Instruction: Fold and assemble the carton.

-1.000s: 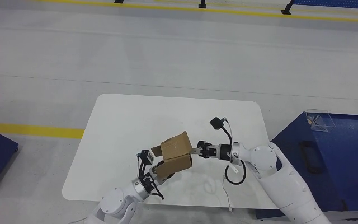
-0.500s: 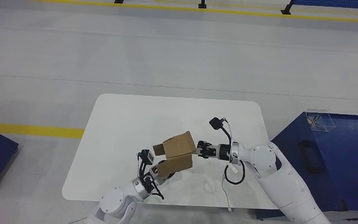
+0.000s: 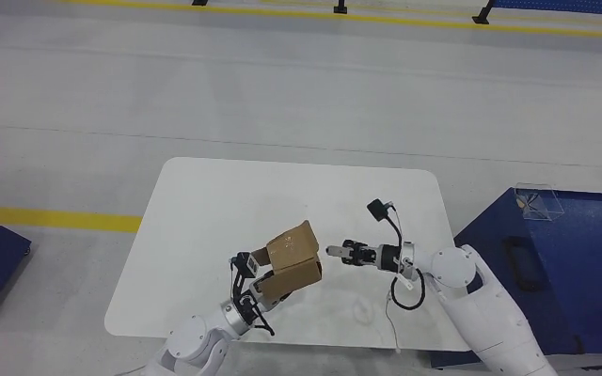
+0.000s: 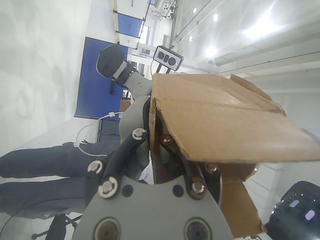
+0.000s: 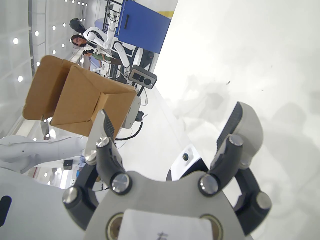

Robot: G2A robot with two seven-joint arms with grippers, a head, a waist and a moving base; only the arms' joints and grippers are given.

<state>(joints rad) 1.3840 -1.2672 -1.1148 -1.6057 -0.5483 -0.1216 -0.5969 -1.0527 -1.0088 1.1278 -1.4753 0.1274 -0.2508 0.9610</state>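
A brown cardboard carton (image 3: 293,258) is held above the white table (image 3: 207,207), partly folded with flaps sticking out. My left gripper (image 3: 266,279) is shut on the carton's lower panel; in the left wrist view the carton (image 4: 212,116) covers one of the fingers. My right gripper (image 3: 332,252) stands open just to the right of the carton, a small gap apart from it. In the right wrist view the gripper (image 5: 170,118) is wide open with nothing between its fingers, and the carton (image 5: 75,98) hangs a little beyond one fingertip.
A blue cabinet (image 3: 536,273) stands at the table's right edge with a clear plastic tray (image 3: 538,200) on it. White cables (image 3: 386,310) trail from the right arm over the table's front right part. Yellow floor lines (image 3: 66,220) run to the left.
My right gripper has drawn back to the right. The carton has tilted slightly in the left gripper.
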